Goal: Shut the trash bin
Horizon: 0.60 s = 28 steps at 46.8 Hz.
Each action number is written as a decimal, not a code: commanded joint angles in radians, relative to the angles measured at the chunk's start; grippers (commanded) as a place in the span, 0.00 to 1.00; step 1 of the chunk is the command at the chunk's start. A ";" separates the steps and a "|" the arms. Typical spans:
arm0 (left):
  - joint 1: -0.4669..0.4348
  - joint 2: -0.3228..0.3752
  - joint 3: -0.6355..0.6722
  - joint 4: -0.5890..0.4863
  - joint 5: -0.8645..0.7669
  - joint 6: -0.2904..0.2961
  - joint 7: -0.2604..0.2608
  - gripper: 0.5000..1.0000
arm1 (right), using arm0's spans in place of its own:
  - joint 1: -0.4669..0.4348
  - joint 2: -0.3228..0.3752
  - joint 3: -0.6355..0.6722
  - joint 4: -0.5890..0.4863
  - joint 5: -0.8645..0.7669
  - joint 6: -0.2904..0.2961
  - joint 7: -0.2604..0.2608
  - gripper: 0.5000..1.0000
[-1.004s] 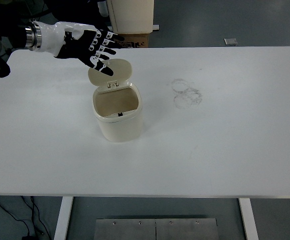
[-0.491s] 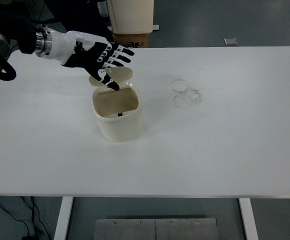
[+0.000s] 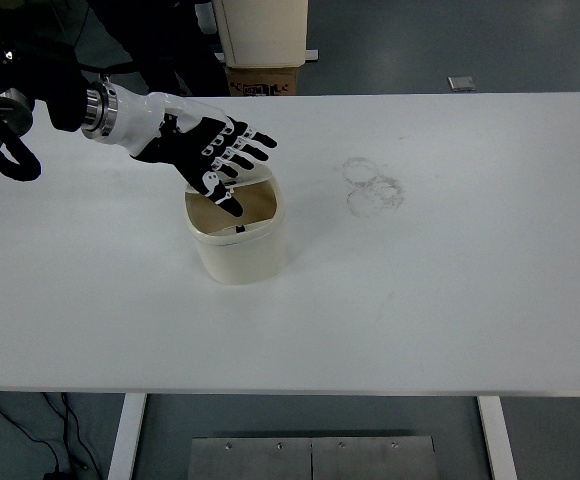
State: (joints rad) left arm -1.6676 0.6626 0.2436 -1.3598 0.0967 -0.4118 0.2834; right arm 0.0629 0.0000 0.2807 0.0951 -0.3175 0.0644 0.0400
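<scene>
One hand [image 3: 202,152] is in view, the left, entering from the picture's left edge and reaching over the bin [image 3: 237,238]. Its fingers [image 3: 253,147] are spread flat, palm downward, gripping nothing. The bin, cream-coloured, stands upright on the table [image 3: 450,270], left of centre and directly beneath the hand. The lid [image 3: 252,178] sits under the palm and fingers, tilted down over the back of the opening; the front of the opening remains uncovered, so the bin is partly open. Contact between fingers and lid appears likely, though the hand hides the meeting point and it cannot be confirmed. Faint ring marks [image 3: 373,186] lie on the tabletop to the right of the bin, well apart from it.
</scene>
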 commanded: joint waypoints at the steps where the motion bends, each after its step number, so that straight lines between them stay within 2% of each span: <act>1: -0.001 0.000 0.017 -0.015 0.000 0.001 0.000 1.00 | 0.000 0.000 0.000 0.000 0.000 0.000 0.000 0.98; 21: -0.006 -0.001 0.029 -0.035 0.000 -0.001 0.051 1.00 | 0.000 0.000 0.000 0.000 0.000 0.000 0.000 0.98; 28: -0.006 -0.003 0.043 -0.048 0.001 -0.001 0.051 1.00 | 0.000 0.000 0.000 0.000 0.000 0.000 0.000 0.98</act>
State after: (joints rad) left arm -1.6737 0.6611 0.2811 -1.4063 0.0981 -0.4127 0.3342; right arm 0.0629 0.0000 0.2807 0.0951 -0.3175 0.0644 0.0399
